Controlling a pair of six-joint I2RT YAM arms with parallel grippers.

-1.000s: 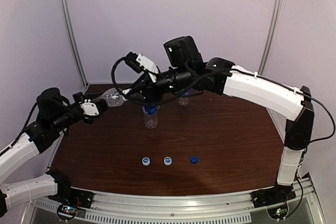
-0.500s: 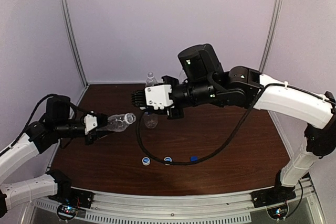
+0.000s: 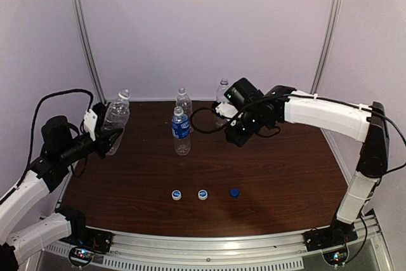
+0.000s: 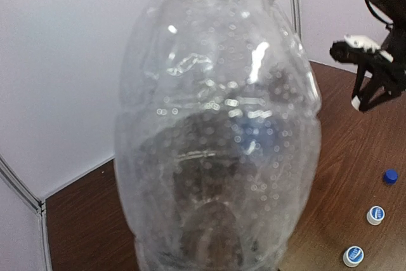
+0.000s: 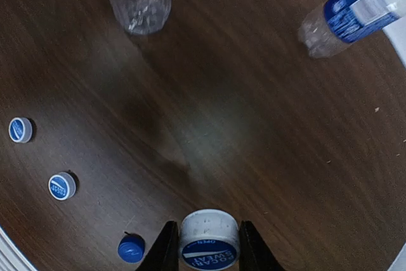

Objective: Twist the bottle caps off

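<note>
A white, blue-banded cap (image 5: pixel 209 233) sits clenched in the right claw (image 5: pixel 204 251), above the tabletop (image 3: pixel 285 176). The left claw (image 3: pixel 101 134) grasps a clear, label-free bottle (image 3: pixel 115 117) nearly upright by the left edge. Three loose caps (image 3: pixel 203 194) line the near edge, well apart from both claws.

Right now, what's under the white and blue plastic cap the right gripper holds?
Bare dark wooden table; the solid blue cap lies aside. The held cap hides the spot directly beneath.

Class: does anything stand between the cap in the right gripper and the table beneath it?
Nothing visible. The white plastic cap with a blue band, pinched in the right gripper, hangs over bare dark wooden table; three loose caps lie to one side.
</note>
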